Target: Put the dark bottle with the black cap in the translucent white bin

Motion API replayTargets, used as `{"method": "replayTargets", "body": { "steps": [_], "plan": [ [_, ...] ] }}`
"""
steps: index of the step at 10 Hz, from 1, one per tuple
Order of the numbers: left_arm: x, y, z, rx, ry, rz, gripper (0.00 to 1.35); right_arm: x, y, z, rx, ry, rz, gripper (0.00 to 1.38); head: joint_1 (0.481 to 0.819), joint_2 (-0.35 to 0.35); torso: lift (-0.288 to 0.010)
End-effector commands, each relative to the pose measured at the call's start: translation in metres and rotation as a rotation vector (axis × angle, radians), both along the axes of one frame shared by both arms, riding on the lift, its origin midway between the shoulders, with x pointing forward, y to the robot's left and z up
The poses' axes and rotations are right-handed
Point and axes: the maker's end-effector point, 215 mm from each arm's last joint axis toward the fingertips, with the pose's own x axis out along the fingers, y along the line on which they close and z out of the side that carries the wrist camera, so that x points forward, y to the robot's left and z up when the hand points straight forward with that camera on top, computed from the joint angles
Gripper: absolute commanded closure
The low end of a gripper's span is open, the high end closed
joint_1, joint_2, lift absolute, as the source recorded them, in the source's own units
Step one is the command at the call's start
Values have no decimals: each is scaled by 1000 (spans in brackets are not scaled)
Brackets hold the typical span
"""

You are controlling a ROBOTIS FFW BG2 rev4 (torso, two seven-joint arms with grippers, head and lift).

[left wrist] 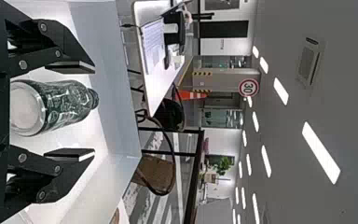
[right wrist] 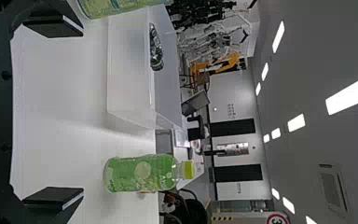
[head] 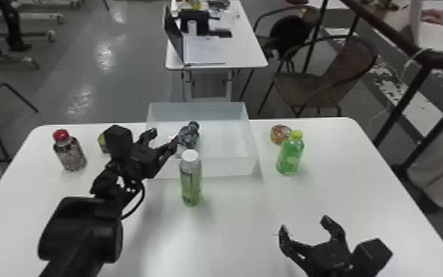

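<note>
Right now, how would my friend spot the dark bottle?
On the white table stands a translucent white bin. Look above it for the dark bottle. Its black cap sets it apart from the white-capped bottle in front of the bin.

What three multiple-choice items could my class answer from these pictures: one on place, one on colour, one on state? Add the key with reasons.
1. Where is the dark bottle relative to the translucent white bin?
A left of it
B above it
C right of it

2. What colour is the cap on the patterned bottle left of the bin?
A red
B white
C blue

3. What state is the left gripper in?
A shut on the dark bottle
B shut on nothing
C open

Key:
1 B: the bottle is raised over the bin.
2 A: the cap shows plainly red.
3 C: its fingers stand apart, with the dark bottle between them.
</note>
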Motion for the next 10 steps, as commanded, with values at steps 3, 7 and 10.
{"method": "replayTargets", "body": {
  "steps": [3,7,10],
  "plan": [
    [-33,48,13,-71,-38,91,584,-1,0,0,-1,0,0,94,695,-30,-56],
    [-118,122,8,-102,-50,255,558,-2,-2,3,-3,-4,-5,94,695,46,-56],
    [-203,158,-29,-108,13,413,470,-3,-4,7,0,-10,-14,94,695,112,-56]
  ]
}}
